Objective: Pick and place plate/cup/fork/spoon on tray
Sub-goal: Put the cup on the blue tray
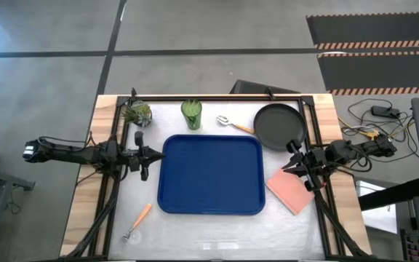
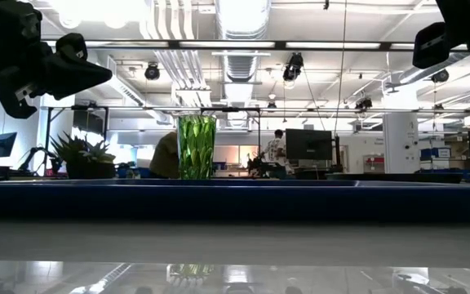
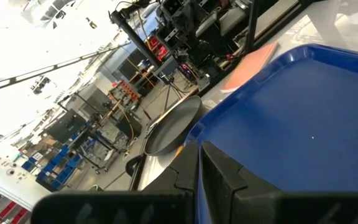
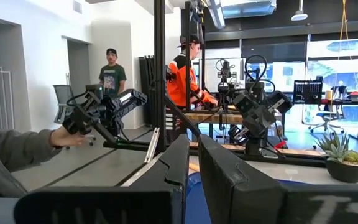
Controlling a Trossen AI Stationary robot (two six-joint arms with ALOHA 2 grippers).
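High view shows the blue tray (image 1: 211, 175) bare in the middle of the table, so nothing is placed yet and most of the risk lies ahead. The plate (image 1: 278, 126) sits at the far right corner, its rim just beside the table's frame rail, and a grasp on that shallow rim could slip or knock it against the rail. The spoon (image 1: 234, 124) lies along the far edge between the plate and the cup (image 1: 191, 114), near the plate's rim, so a reach for either could nudge the other. The cup is tall and light and stands just beside a potted plant (image 1: 137, 113) at the far left corner; I judge that a careless approach would tip it. The fork (image 1: 139, 220) lies flat near the near left corner, slim and low, and pinching it off the table may fail or scrape. A pink pad (image 1: 290, 191) sits just beside the tray's right edge, under the right arm's path. The left gripper (image 1: 145, 161) hovers just off the tray's left edge, arm stretched level from the left side, fingers close together and holding nothing. The right gripper (image 1: 300, 167) hangs between the plate and the pink pad, arm reaching in from the right side, fingers nearly closed and empty.
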